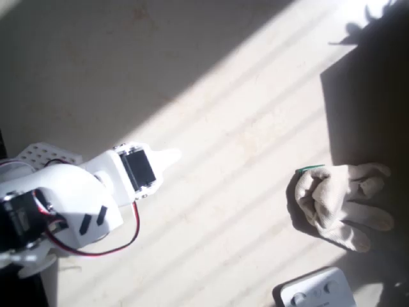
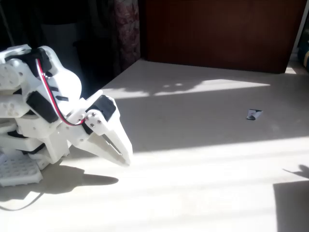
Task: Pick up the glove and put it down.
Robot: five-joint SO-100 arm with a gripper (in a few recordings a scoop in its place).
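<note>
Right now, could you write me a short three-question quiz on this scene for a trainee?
1. True or false: the pincer is holding the glove.
2. In the overhead view, what peeks out at the glove's upper left edge? A) its green cuff trim B) a red cable C) a screw
3. Fill in: in the overhead view, the white plastic device lies ____ the glove.

Key:
1. False; the pincer sits near the arm's base, far from the glove.
2. A, the green cuff trim.
3. Below.
</note>
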